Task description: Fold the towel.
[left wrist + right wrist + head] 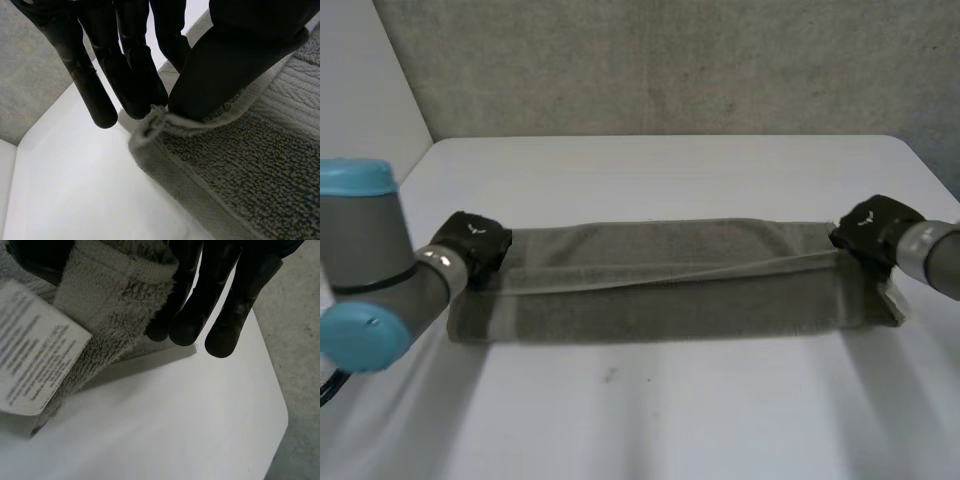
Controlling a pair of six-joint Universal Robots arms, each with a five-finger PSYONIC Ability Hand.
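Grey towel (pixel 670 290) is laid crosswise on tabletop (pixel 670 170); ends are pinched in fingers (pixel 132 70) of left hand (pixel 472 242) and right hand (pixel 868 230).

Right wrist view: white sewn-in label (pixel 37 347) on grey towel (pixel 115 300) corner, several slanted lines of small dark print, too blurred to read. Head view: small white mark on back of left hand (pixel 472 235) and right hand (pixel 868 222), not legible. No readable text.

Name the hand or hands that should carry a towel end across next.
Both, together: the right hand pinches its end of the towel lifted off the table, label hanging, and the left hand also holds its end up off the table.
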